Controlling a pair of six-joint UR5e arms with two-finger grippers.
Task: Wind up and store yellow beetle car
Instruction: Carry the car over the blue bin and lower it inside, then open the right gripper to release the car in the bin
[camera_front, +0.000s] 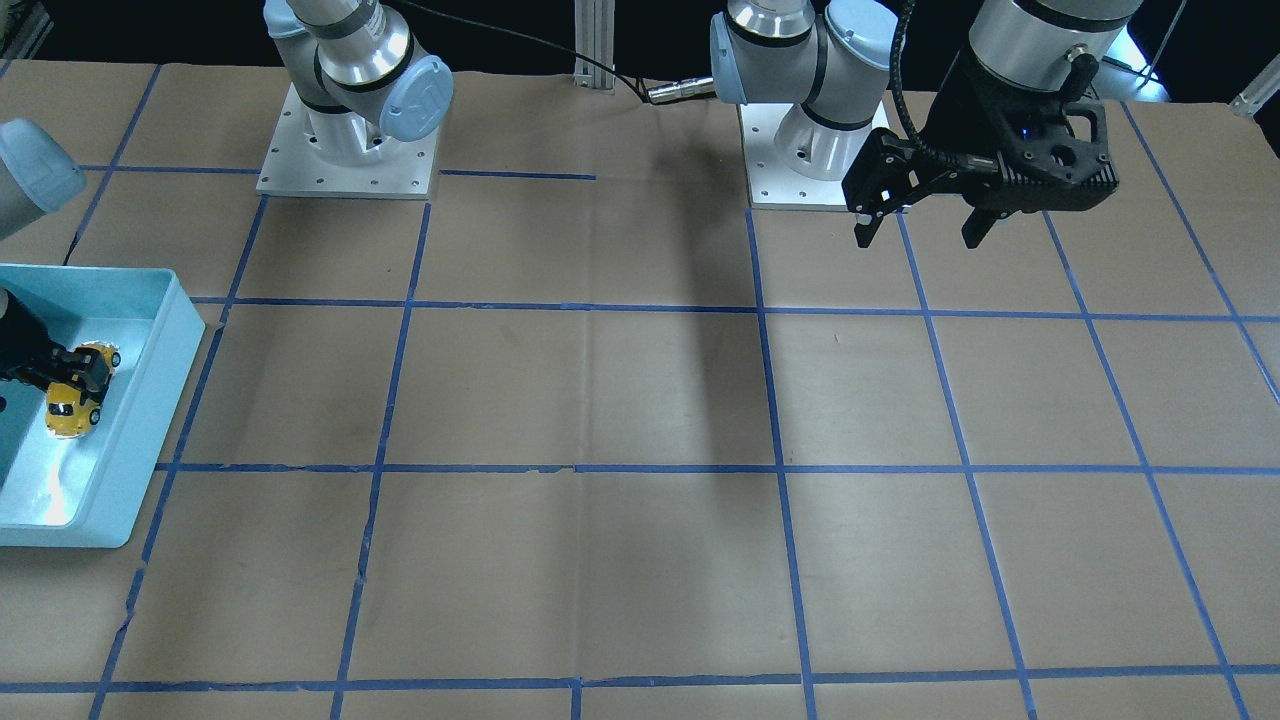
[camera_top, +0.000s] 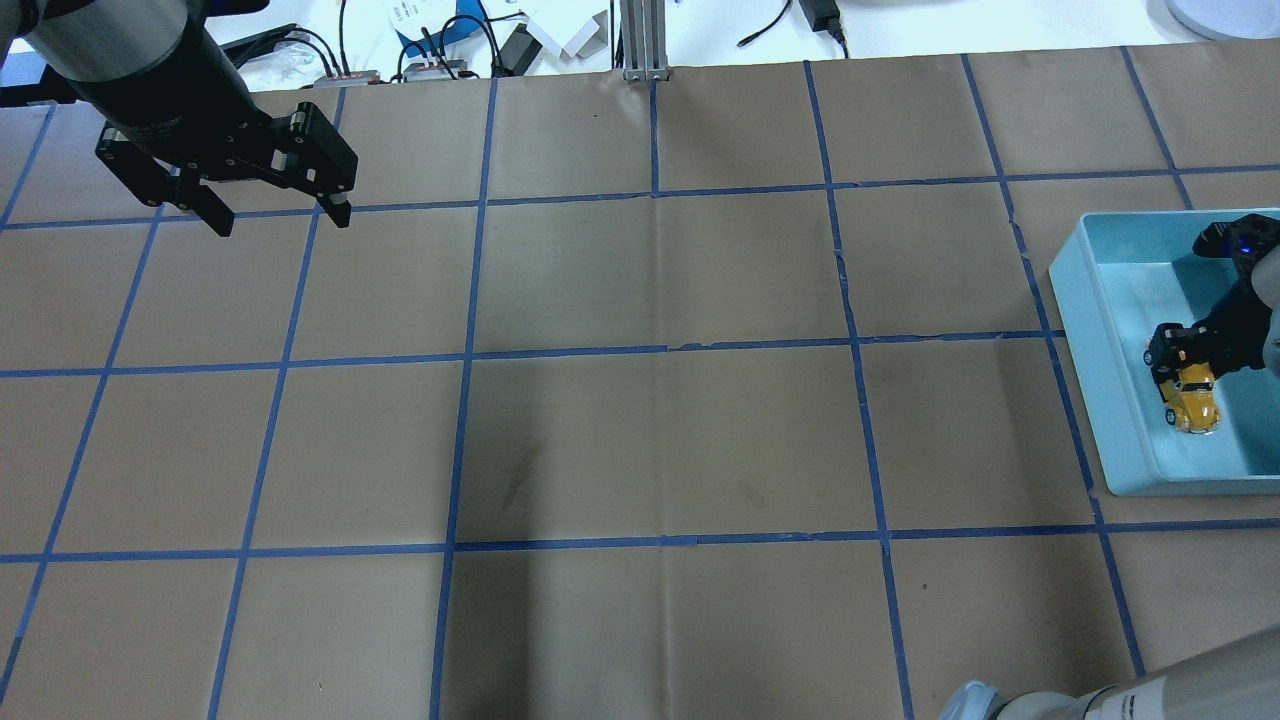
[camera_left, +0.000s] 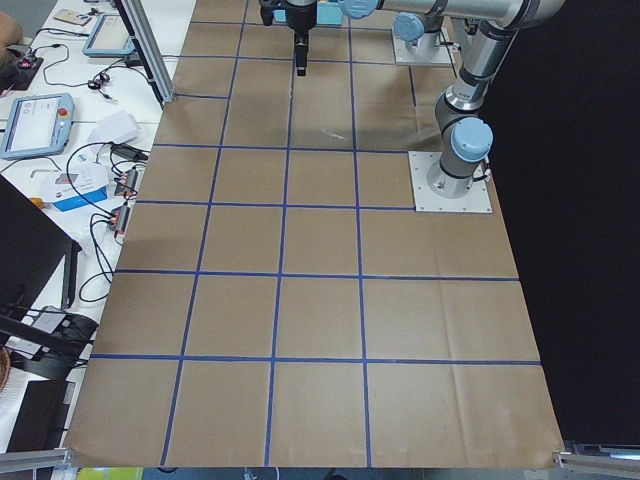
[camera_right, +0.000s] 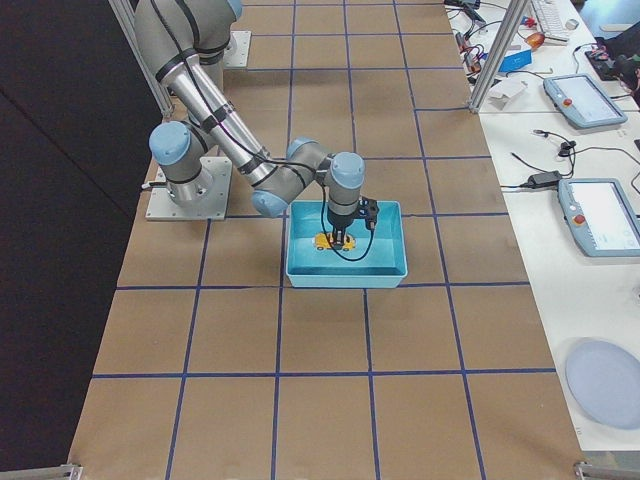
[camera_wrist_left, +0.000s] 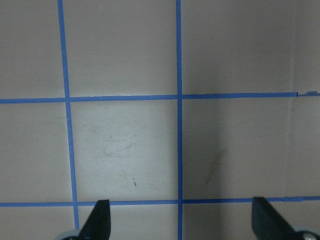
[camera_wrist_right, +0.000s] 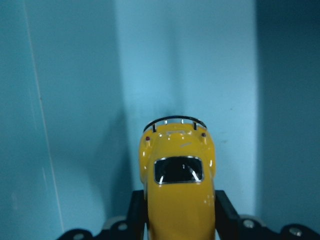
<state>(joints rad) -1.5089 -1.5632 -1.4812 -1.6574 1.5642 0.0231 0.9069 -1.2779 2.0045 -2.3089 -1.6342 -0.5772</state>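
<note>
Closest in the right wrist view, the right gripper (camera_wrist_right: 180, 212) pinches the yellow beetle car (camera_wrist_right: 177, 150) by its two flanks, a dark finger pressed against each side of the body. The car sits inside the light blue tray (camera_right: 345, 277), low over its floor, though I cannot tell whether the wheels touch down. Far across the brown paper-covered table (camera_top: 650, 440), the left gripper (camera_top: 282, 222) hangs above bare paper with its fingers spread wide, holding nothing. I judge the storing nearly done: the car is already in the tray, and letting go and lifting away remain. Whether it was wound, the pictures do not show.
</note>
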